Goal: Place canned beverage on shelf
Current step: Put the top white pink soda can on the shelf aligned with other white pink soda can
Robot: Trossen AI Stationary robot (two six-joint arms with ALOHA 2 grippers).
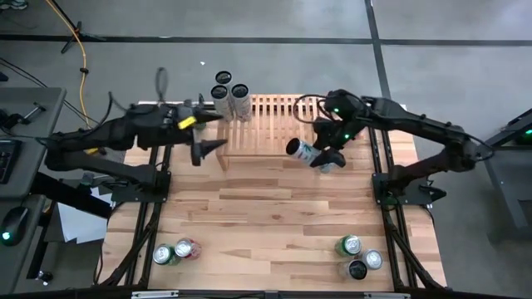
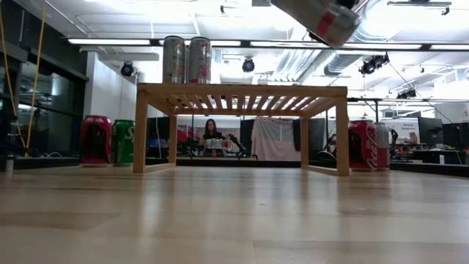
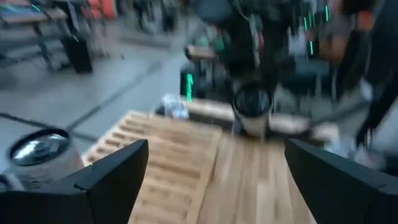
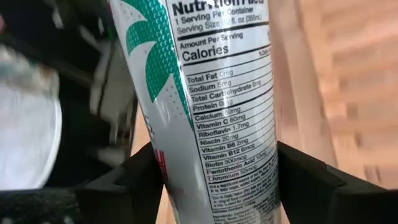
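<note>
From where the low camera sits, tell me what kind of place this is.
Probably an indoor robotics lab or workshop: exposed ducts and strip lights overhead, a person at a workbench far behind the wooden shelf, and a grey concrete floor around the table.

A pale wooden-plank table (image 1: pixel 274 216) carries everything; beyond its far edge, a seated person (image 2: pixel 212 130) works in the background room.

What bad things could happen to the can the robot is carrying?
The right end effector holds the white can tilted on its side in the air, so it could slip out or land lying down and roll. On the shelf, it might bump the three cans standing there.
</note>
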